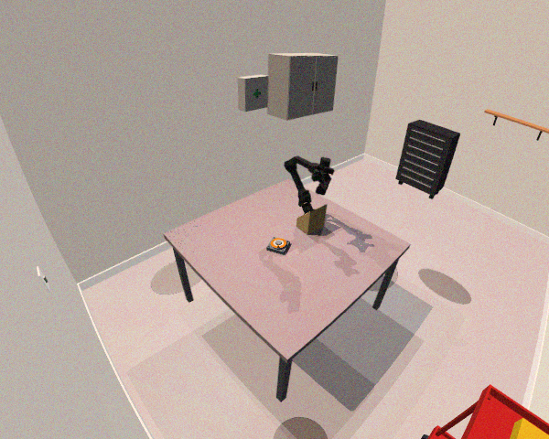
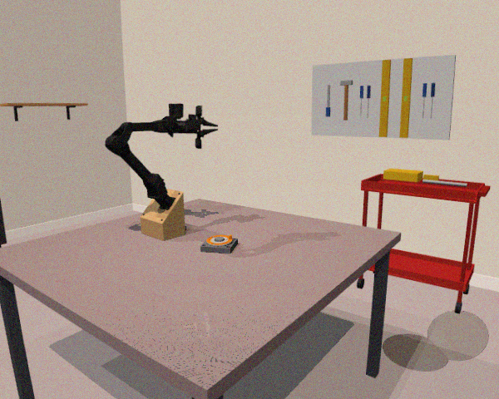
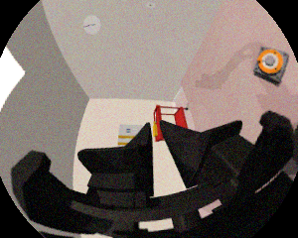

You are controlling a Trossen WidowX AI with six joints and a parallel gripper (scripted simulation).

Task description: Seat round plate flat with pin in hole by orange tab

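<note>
The black parallel-jaw gripper (image 2: 212, 128) is clenched with nothing between its fingers: in the exterior view the two pointed fingertips meet almost at a tip, and in the wrist view the dark fingers stand close together with only a narrow slit of wall between them. It hangs high in the air, held out level from the black jointed arm (image 2: 129, 159), which rises from a tan wooden wedge-shaped block (image 2: 164, 216) standing on the pale pink square table (image 2: 164, 309).

The round orange-rimmed plate (image 2: 219, 239) with a grey centre lies on a small dark grey square base (image 2: 217, 247), on the table just right of the wooden block in the exterior view and nearer to the camera. The gripper is well apart from it, far above and to the left. In the top view the plate (image 1: 278, 242) sits near the middle of the table, at the near left of the block. The wrist view catches the plate (image 3: 271, 61) small at the upper right edge; the tab, hole and pin are too small to tell in any view, and so is whether the plate lies flat or tilted.

Against the right wall stands a red two-shelf metal cart (image 2: 422, 232), with a grey tool board (image 2: 382, 97) above it
</note>
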